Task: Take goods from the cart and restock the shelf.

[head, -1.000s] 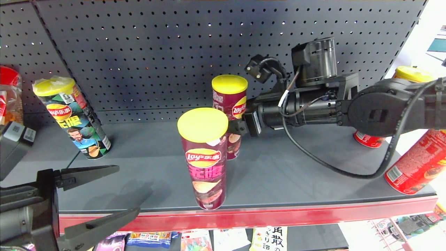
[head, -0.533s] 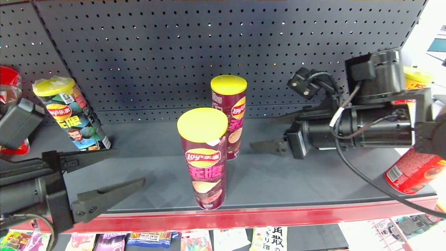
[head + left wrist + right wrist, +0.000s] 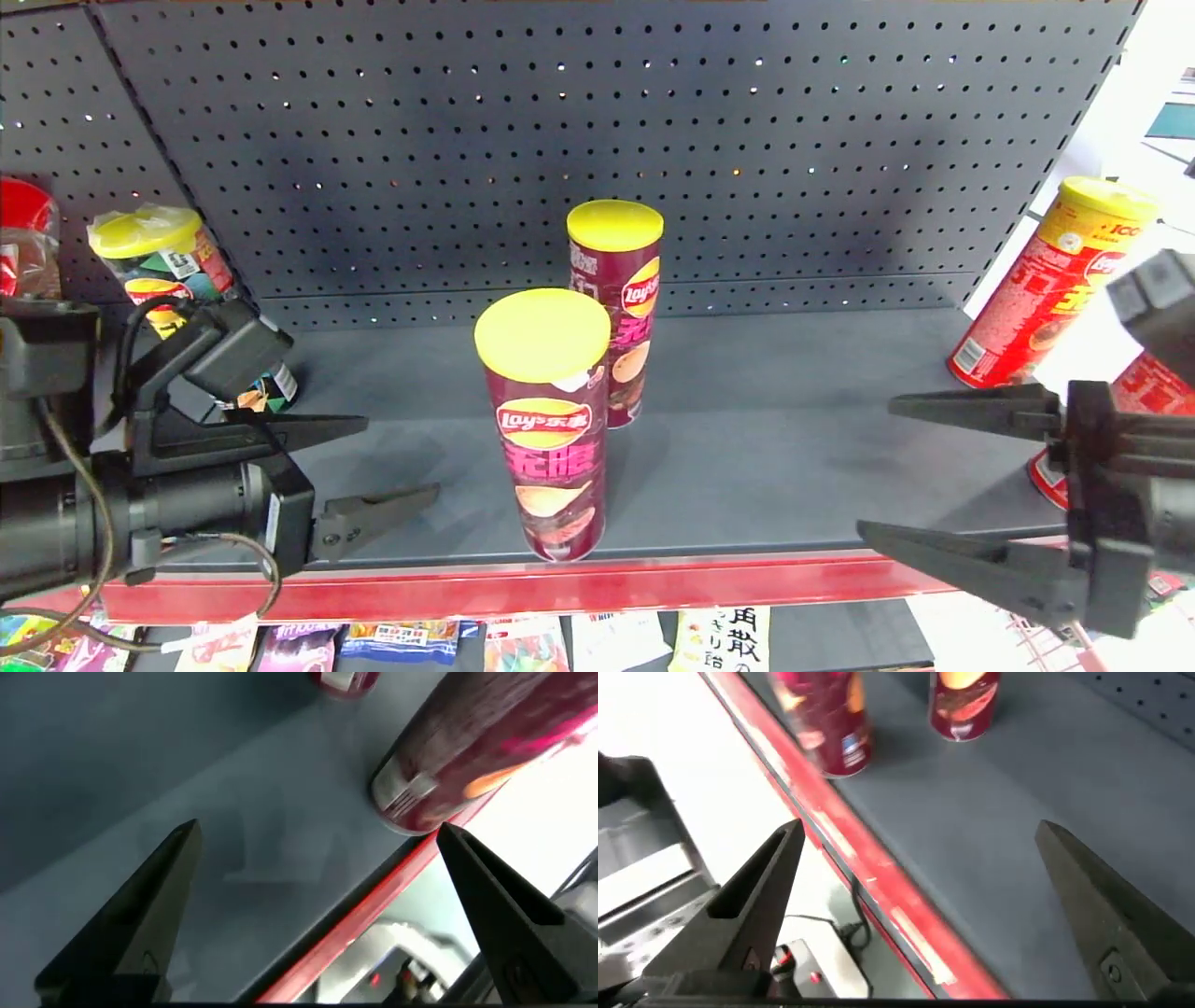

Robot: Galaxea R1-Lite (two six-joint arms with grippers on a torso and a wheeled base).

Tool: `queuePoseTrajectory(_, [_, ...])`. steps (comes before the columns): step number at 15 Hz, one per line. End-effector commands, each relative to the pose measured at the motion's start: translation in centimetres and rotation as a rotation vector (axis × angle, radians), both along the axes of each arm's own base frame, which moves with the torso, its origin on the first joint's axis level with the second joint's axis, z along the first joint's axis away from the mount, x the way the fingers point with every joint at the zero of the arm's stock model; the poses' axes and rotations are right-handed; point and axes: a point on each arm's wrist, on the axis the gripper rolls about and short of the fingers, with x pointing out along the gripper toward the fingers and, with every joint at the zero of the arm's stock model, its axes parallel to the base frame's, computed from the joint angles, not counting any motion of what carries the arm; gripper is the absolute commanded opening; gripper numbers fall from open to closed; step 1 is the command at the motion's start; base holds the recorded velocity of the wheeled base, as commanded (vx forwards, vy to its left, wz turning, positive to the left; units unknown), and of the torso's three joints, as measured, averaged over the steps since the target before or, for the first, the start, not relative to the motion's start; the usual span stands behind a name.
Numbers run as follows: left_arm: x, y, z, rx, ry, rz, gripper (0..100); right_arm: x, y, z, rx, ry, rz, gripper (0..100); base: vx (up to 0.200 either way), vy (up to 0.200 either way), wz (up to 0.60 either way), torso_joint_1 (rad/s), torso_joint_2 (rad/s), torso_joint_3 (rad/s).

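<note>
Two maroon cans [image 3: 551, 439] stand mid-way along the shelf [image 3: 766, 439], one behind the other, between one green can [image 3: 154, 252] and two red cans [image 3: 1055, 280]; the left gripper [image 3: 401, 457] and right gripper [image 3: 878, 467] flank them, spread wide and empty.

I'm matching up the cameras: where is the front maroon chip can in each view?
Head view: the front maroon can stands centre, at the shelf's front.
Left wrist view: front maroon can, its base by the edge.
Right wrist view: front maroon can, nearer the edge than the back maroon can.
Shared landmark: the red shelf edge.
</note>
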Motion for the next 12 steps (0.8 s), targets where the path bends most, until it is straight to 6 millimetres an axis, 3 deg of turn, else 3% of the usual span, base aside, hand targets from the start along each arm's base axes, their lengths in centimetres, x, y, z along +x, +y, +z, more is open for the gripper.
queuePoseTrajectory(1, [1.5, -0.6, -1.7, 0.047, 0.065, -0.011, 100, -3.8, -2.6, 0.5, 0.084, -0.064, -0.01, 100, 0.0, 0.0, 0.0, 0.0, 0.0, 0.0])
queuePoseTrajectory(5, [2.9, -1.5, -2.9, 0.098, 0.095, -0.031, 100, -4.7, -4.5, 1.2, 0.163, -0.078, -0.138, 100, 0.0, 0.0, 0.0, 0.0, 0.0, 0.0])
queuePoseTrajectory(12, [4.8, -3.1, -3.8, 0.112, 0.114, -0.067, 100, -4.4, -4.9, 1.7, 0.18, -0.092, -0.187, 100, 0.0, 0.0, 0.0, 0.0, 0.0, 0.0])
